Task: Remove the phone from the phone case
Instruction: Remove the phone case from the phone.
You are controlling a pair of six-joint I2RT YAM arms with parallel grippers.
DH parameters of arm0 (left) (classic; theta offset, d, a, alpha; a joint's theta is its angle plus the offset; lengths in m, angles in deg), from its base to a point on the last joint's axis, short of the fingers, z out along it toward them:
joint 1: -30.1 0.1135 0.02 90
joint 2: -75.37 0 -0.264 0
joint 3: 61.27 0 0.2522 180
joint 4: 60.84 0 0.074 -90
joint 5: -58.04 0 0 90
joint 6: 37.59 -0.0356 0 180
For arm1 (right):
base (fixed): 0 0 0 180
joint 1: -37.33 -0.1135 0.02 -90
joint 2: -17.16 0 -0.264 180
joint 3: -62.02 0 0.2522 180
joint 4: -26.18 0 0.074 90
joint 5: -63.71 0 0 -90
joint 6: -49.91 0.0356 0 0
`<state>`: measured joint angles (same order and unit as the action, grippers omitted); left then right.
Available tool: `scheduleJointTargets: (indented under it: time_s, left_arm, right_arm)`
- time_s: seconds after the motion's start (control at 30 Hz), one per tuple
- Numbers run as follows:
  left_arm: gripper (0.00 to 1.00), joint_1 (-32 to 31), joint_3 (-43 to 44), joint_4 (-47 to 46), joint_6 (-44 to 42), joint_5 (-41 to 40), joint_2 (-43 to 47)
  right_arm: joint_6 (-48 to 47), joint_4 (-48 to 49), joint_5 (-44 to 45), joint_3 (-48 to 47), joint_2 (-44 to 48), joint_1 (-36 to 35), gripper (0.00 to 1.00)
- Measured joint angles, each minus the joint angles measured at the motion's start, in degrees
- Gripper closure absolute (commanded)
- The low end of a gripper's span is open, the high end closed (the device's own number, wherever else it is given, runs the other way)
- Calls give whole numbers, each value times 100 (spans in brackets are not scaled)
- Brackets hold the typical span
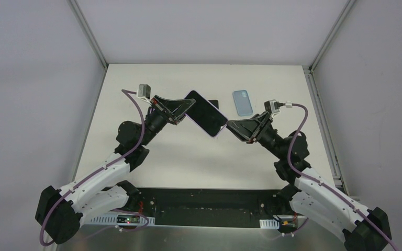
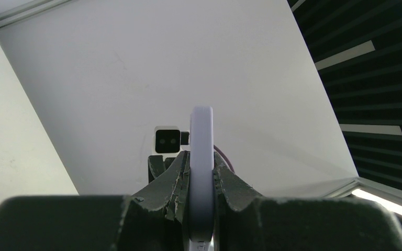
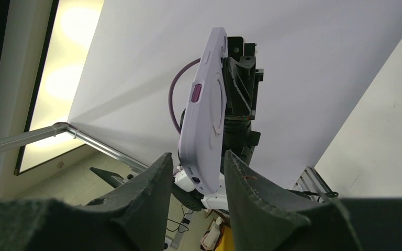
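Note:
The phone (image 1: 205,113), dark screen up, sits in a lavender case and hangs tilted in the air above the table's middle. My left gripper (image 1: 184,109) is shut on its upper left end. In the left wrist view the case's edge (image 2: 201,151) is clamped between the fingers of the left gripper (image 2: 201,172). My right gripper (image 1: 229,125) is open at the phone's lower right corner. In the right wrist view the case's back (image 3: 204,115) shows a purple side button, and its bottom corner lies between the spread fingers of the right gripper (image 3: 198,152), with a gap on the left side.
A light blue phone-shaped item (image 1: 242,102) lies flat on the white table (image 1: 199,157) at the back right. A black flat object (image 1: 214,102) lies behind the held phone, mostly hidden. Grey walls and metal rails (image 1: 322,120) bound the table.

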<state>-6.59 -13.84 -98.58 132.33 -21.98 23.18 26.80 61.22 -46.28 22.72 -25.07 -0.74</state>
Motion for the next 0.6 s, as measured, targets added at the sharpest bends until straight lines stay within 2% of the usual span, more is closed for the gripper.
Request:
scheduleJointTargets:
  time_s: [0.43, 0.6]
  left_arm:
    - [100, 0, 0, -4, 44, 7, -48]
    - [100, 0, 0, -13, 79, 2, -52]
  right_arm:
    - [267, 671, 7, 17, -374, 0, 82]
    - [466, 1244, 4, 120, -610, 0, 83]
